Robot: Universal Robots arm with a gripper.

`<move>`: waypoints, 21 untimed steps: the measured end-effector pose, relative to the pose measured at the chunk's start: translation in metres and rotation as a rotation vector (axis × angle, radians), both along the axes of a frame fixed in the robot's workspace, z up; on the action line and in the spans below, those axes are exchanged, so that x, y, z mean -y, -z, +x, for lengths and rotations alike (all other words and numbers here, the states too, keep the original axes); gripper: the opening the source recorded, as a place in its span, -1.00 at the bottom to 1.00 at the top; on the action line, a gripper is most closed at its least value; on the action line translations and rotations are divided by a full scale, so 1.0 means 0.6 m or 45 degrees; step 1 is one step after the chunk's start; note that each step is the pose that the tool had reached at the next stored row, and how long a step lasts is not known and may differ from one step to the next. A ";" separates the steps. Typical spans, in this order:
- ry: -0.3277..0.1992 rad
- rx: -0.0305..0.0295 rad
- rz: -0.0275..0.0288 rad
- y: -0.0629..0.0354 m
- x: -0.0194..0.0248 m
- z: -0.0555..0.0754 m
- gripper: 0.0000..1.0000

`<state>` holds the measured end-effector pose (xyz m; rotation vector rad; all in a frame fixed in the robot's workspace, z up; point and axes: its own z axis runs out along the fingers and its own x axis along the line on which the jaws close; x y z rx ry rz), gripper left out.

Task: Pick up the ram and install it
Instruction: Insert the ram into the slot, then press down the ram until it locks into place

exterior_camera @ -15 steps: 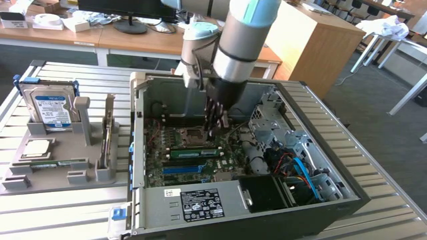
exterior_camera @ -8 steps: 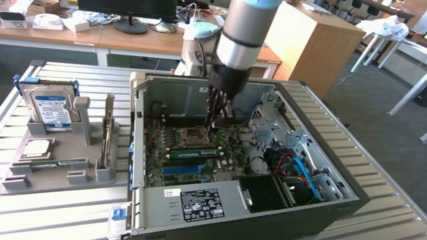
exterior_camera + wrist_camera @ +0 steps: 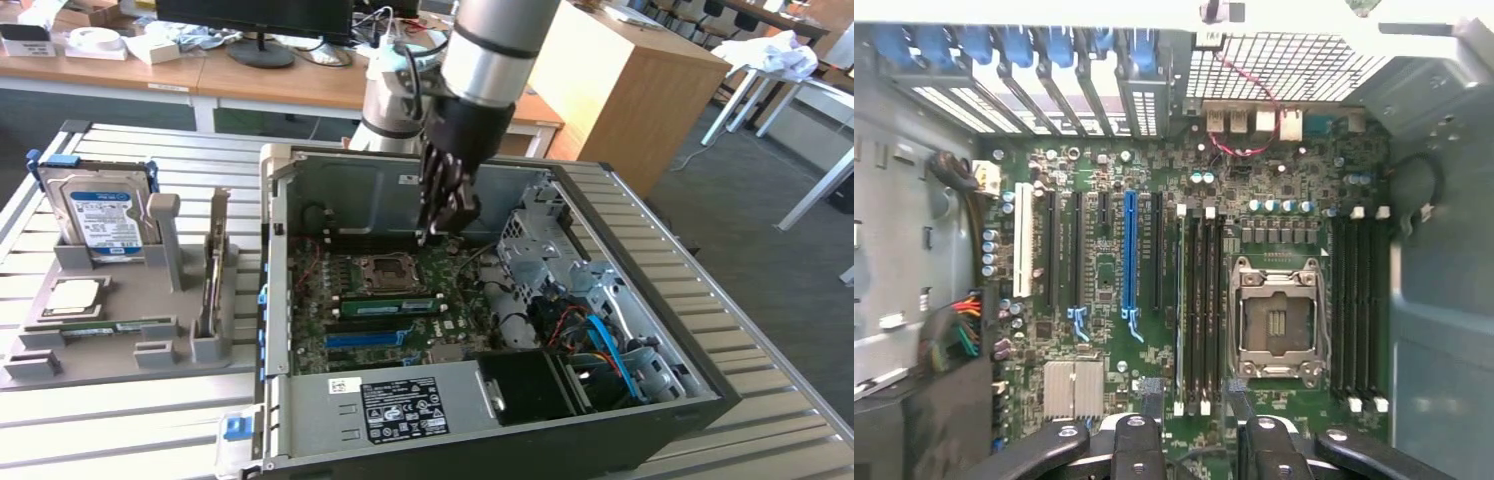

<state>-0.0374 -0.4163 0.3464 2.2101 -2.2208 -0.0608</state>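
My gripper (image 3: 447,222) hangs open inside the open computer case (image 3: 694,330), above the back part of the motherboard (image 3: 461,275). In the wrist view its two fingers (image 3: 1151,405) stand apart over the board with nothing between them, gripper (image 3: 1194,408). A long green ram stick (image 3: 387,303) stands on edge in a memory slot just beside the bare processor socket (image 3: 387,272). From the wrist it is a thin green edge, ram stick (image 3: 1181,300), next to the socket (image 3: 1276,320). A second green stick (image 3: 100,326) lies flat in the grey holder (image 3: 127,345), far from the gripper.
On the grey holder stand a blue-labelled hard drive (image 3: 104,220), a square silver processor (image 3: 74,294) and an upright card (image 3: 214,275). The power supply (image 3: 394,405) and a drive cage (image 3: 541,250) with blue cables crowd the case. Slatted metal table (image 3: 787,400) runs all round.
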 end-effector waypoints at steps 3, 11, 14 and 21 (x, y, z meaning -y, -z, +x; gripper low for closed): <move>0.000 -0.0001 -0.0002 -0.012 0.0000 0.000 -0.26; 0.000 -0.0001 0.0000 -0.017 0.0000 0.000 -0.26; 0.000 -0.0001 -0.0001 -0.017 0.0000 0.000 -0.26; 0.000 -0.0001 -0.0001 -0.017 0.0000 0.000 -0.42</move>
